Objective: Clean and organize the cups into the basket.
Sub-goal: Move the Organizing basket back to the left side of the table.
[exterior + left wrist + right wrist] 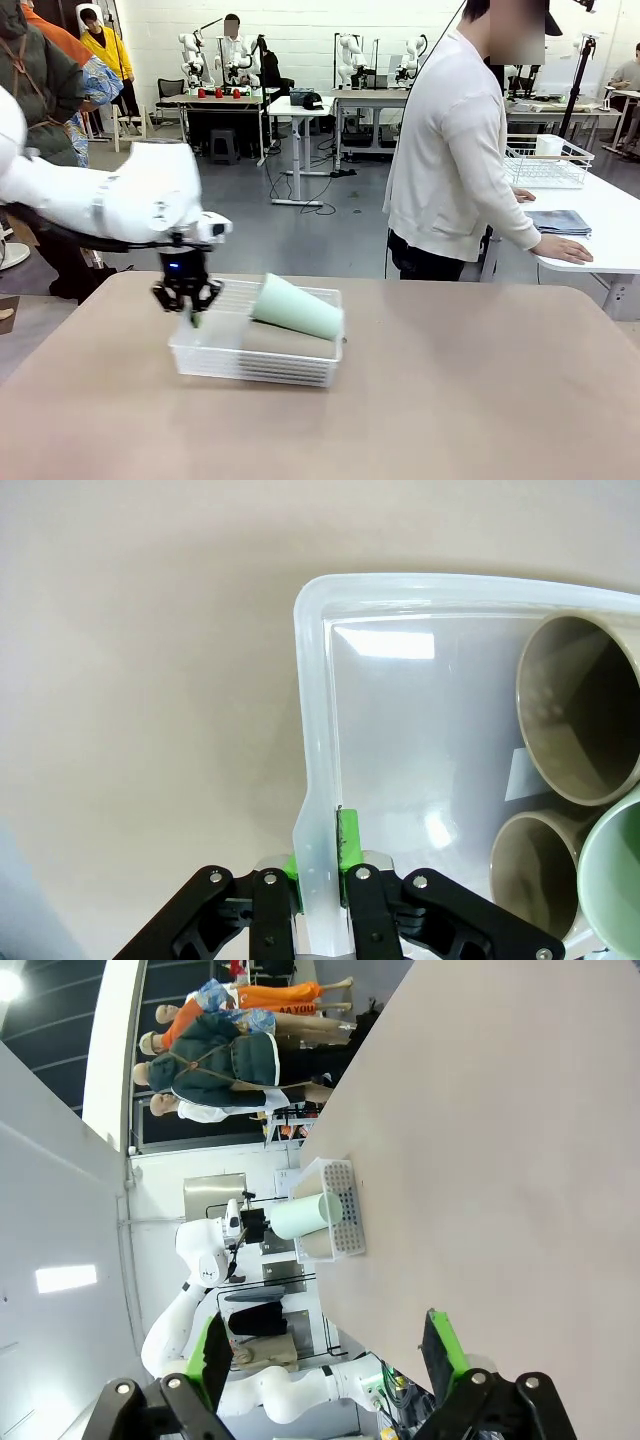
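We count three cups in one basket (200, 362): two tan cups (580, 708), one mint cup (296, 307), lying lengthwise. Left gripper (319, 865) pinches the basket's rim; right gripper (330, 1355) gapes empty.

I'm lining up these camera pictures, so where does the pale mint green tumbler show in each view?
Front view: the pale mint green tapered tumbler lies on its side atop the tan cups in the white lattice plastic basket, middle of the picture.
Left wrist view: its rim shows at the bottom right corner.
Right wrist view: small, left of centre.
Shared landmark: the basket.
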You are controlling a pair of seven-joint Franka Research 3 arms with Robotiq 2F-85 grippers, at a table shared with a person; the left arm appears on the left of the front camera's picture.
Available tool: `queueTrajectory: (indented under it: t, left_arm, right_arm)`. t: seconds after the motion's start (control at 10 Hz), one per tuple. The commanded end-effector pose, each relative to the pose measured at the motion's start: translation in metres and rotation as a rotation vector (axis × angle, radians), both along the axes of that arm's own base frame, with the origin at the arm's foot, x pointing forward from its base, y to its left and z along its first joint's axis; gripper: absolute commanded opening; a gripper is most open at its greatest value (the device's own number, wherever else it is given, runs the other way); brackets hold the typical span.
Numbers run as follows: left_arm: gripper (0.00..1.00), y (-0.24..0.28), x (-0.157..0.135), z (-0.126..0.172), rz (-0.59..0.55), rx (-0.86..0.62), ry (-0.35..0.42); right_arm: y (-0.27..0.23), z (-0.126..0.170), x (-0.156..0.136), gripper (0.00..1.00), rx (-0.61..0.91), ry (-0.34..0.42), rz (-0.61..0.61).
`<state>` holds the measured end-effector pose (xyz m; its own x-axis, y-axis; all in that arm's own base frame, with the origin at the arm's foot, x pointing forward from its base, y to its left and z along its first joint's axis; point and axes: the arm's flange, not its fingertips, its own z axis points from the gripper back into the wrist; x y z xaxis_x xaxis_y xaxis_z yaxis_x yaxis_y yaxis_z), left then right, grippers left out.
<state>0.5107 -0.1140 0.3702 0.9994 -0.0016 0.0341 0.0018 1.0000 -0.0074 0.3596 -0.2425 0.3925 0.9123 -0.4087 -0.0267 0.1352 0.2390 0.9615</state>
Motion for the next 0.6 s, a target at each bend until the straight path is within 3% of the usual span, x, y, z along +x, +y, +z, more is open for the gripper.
queueTrajectory:
  t: [0.0, 0.2, 0.5]
  left_arm:
    - [0.06, 0.051, -0.014, 0.012, 0.025, 0.057, -0.045]
    - [0.06, 0.107, -0.022, 0.014, 0.039, 0.141, -0.044]
    - [0.06, 0.181, -0.024, 0.02, 0.148, 0.104, -0.047]
  right_arm:
    - [0.004, 0.001, -0.001, 1.0, -0.014, -0.003, -0.01]
    - [0.004, 0.001, -0.001, 1.0, -0.014, -0.003, -0.01]
    - [0.004, 0.001, -0.001, 1.0, -0.014, -0.003, -0.01]
